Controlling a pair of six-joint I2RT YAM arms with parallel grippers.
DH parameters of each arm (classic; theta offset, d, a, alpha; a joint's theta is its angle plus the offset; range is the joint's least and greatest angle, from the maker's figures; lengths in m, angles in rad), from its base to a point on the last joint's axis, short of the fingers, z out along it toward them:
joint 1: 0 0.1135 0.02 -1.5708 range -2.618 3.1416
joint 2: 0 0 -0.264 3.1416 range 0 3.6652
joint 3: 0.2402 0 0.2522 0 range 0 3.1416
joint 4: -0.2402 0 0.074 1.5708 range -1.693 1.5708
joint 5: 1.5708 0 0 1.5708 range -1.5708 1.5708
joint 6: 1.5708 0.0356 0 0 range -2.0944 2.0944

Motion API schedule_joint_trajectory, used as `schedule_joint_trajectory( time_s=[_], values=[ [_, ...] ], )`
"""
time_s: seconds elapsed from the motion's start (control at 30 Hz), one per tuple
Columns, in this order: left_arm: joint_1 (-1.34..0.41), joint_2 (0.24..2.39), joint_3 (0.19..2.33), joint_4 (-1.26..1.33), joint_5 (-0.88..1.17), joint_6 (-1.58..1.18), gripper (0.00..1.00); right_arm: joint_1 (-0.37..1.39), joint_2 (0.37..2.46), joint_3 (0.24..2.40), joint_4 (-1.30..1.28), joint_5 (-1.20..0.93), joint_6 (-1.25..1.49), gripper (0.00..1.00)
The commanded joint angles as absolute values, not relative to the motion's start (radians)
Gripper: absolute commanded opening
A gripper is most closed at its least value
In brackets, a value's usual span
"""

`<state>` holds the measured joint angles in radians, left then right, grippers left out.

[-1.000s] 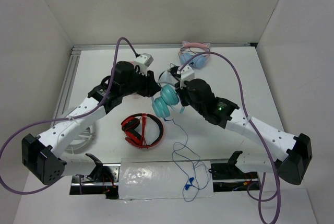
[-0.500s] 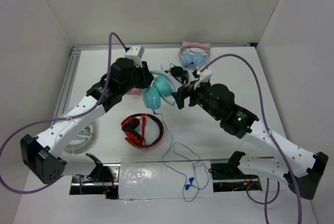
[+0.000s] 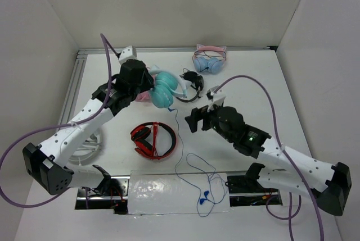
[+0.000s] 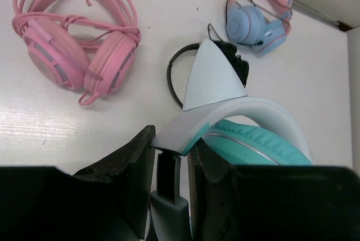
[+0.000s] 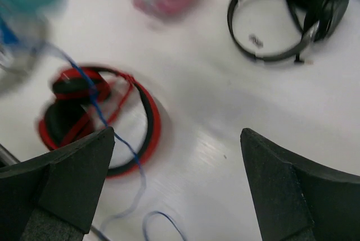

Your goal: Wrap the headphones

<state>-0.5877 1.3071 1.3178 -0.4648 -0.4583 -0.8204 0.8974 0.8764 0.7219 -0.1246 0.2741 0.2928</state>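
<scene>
Task's thing: the teal over-ear headphones with a white headband and small cat ears (image 3: pixel 162 89) sit at the far left of centre, apparently lifted clear of the table, above the pink padded headphones (image 4: pixel 73 44).
Cable: the long thin blue cable (image 3: pixel 178 131) drops from the earcups, runs toward the near edge and lies there in loose open loops. Its end rests on the translucent plastic sheet (image 3: pixel 163 193).
Left claw: the left gripper (image 4: pixel 169 159) is closed down narrow, its jaws pinching the white headband at the slider, just below one pale cat ear (image 4: pixel 212 78).
Right claw: the right gripper (image 5: pixel 177 137) has its jaws spread as wide as they go, with nothing between them. It hangs over the middle of the table, just right of the hanging cable and not touching it.
Done so far: the headphones look secured in one claw, and no turn of cable shows around the band or cups.
Left to do: seemingly all of the winding. The free claw would have to catch the slack and lay it round the headphones, then tuck in the end.
Progress: early, by my reading.
Bystanders: red-and-black headphones (image 3: pixel 153 140) lie near centre-left. Slim black headphones (image 3: pixel 190 80) lie far of centre, and a light-blue pair with pink cat ears (image 3: pixel 209 61) lies at the far edge.
</scene>
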Motion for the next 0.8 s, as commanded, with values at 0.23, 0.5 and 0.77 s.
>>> schedule_joint_trajectory(
  time_s=[0.23,0.5,0.77],
  values=[
    [-0.462,1.373,1.654,-0.39,-0.384,-0.828,0.0,0.923,0.933,0.408,0.282,0.112,0.208,1.0],
    [-0.387,1.388,1.724,-0.387,-0.337,-0.85,0.0,0.962,0.931,0.351,0.39,0.096,0.274,1.0],
    [-0.318,1.408,1.736,-0.405,-0.318,-0.877,0.0,1.02,0.867,0.387,0.136,0.347,0.466,1.0]
  ],
)
